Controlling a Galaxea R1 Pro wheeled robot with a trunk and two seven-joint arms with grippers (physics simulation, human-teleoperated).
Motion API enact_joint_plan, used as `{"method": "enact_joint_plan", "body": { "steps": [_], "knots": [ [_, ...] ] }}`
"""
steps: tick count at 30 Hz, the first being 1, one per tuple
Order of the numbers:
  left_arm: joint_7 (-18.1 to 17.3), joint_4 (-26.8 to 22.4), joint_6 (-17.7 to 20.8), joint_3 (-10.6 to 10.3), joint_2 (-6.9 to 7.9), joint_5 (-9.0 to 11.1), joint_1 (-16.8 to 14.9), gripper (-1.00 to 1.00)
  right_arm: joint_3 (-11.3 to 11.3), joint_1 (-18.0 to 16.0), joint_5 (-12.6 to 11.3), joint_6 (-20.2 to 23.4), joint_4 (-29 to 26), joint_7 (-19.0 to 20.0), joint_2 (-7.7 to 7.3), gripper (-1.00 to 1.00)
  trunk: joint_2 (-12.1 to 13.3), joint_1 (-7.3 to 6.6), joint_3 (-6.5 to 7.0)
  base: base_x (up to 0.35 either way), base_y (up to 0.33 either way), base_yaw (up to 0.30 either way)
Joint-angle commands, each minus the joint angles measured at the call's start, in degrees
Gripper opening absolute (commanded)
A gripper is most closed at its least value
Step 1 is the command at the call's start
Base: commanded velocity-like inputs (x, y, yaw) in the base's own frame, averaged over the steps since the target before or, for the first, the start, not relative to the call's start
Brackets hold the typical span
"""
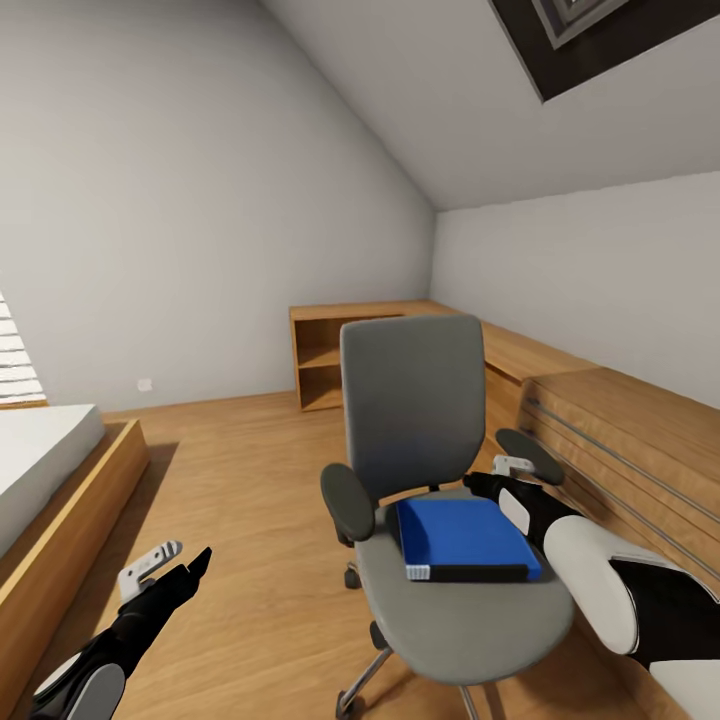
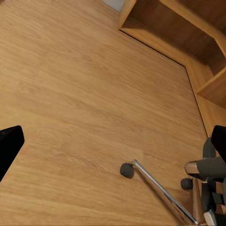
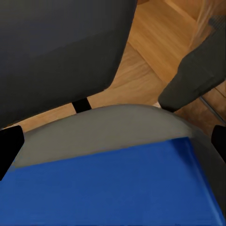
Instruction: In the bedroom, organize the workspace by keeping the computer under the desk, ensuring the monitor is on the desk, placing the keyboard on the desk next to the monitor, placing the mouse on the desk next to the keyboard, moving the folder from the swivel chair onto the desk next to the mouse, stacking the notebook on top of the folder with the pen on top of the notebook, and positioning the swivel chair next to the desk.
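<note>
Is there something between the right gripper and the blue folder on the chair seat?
Nothing visible blocks it. The right gripper hovers just above the folder's far edge on the swivel chair; the armrest sits beside it.

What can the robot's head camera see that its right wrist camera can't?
Head view alone: the white bed in its wooden frame, the low light-wood cabinet, the sloped ceiling, and both arms, including the left gripper over the floor. Right wrist view alone: a close look along the black fingertips, spread wide above the seat. Both share the grey padded swivel chair and the flat bright blue folder lying on it.
</note>
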Motion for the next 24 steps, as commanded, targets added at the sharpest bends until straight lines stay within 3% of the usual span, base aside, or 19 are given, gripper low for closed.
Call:
{"method": "enact_joint_plan", "body": {
  "steps": [1,8,24],
  "knots": [
    [0.41,-0.09,0.2,-0.01,0.02,0.6,-0.03,1.0,-0.21,-0.01,-0.32,0.3,-0.11,-0.07,0.02,1.0,-0.03,0.01,-0.06,0.111,0.0,0.0],
    [0.71,-0.28,0.23,0.18,0.01,0.52,-0.03,1.0,-0.21,-0.01,-0.25,0.31,-0.11,-0.07,-0.06,1.0,-1.63,0.89,-0.78,0.01,0.0,0.0],
    [0.58,-0.02,0.34,0.09,0.01,0.45,-0.03,1.0,-0.21,-0.01,-0.2,0.31,-0.11,-0.06,-0.07,1.0,-1.63,0.89,-0.78,0.022,-0.004,0.0]
  ]
}}
